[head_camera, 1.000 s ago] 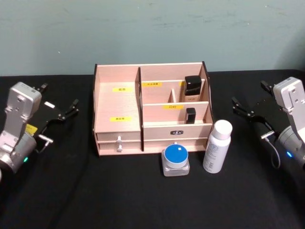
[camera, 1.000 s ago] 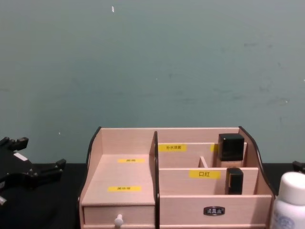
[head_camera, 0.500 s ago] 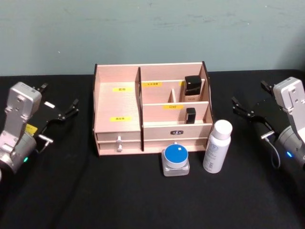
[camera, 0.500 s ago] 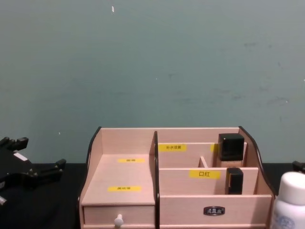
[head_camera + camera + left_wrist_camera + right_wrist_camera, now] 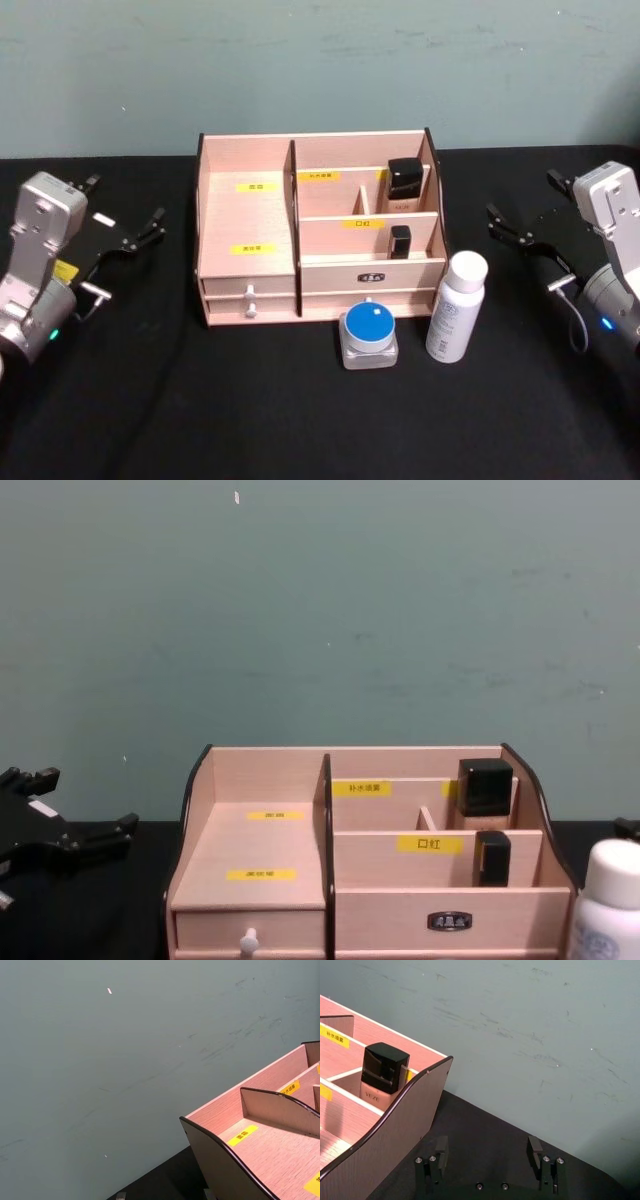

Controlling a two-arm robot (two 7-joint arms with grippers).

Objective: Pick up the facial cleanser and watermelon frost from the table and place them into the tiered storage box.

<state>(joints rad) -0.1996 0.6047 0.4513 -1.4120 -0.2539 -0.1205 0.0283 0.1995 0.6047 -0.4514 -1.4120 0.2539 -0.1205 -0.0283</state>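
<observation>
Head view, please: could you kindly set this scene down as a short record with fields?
tiered storage box: centre of black table
white bottle: upright on table, before box's right end
blue-lidded jar: on table before box, beside bottle
in box: black-capped bottle in rear tier; small black-capped item in middle tier
left gripper: open, empty, left of box
right gripper: open, empty, right of box
</observation>
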